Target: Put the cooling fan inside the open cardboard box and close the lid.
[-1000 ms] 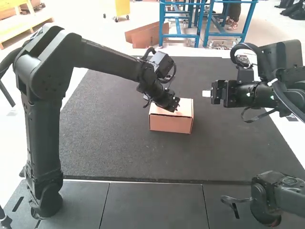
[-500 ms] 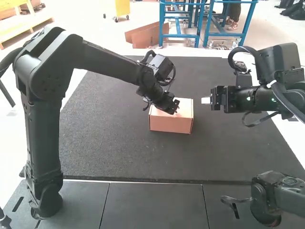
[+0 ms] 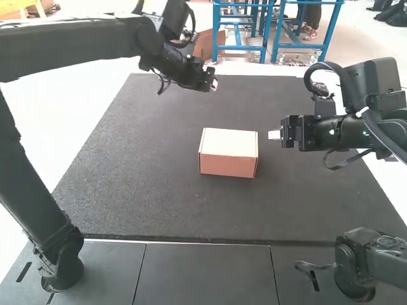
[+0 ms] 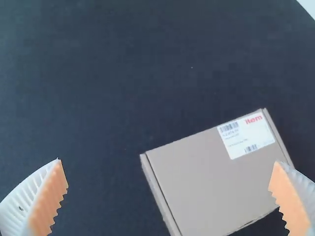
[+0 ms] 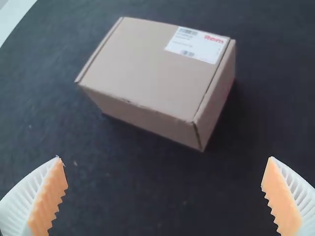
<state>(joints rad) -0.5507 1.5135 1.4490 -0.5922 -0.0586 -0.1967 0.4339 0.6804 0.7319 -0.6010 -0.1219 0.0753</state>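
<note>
While the cardboard box (image 3: 228, 152) sat closed, left tool (image 3: 210, 82) and right tool (image 3: 274, 135) gaped empty (nothing held); lid (image 5: 147, 69), if untucked, might have sprung open.

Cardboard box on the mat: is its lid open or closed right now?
Closed. The cardboard box shows a flat top, flush with its walls, no flap raised. Its contents cannot be told.

Premises are presenting as a robotics lab or workshop: a left arm (image 3: 76, 38) and a right arm (image 3: 356, 130), both black and jointed, are standing at a bench (image 3: 203, 273) that is carrying a dark textured mat (image 3: 140, 190).
</note>
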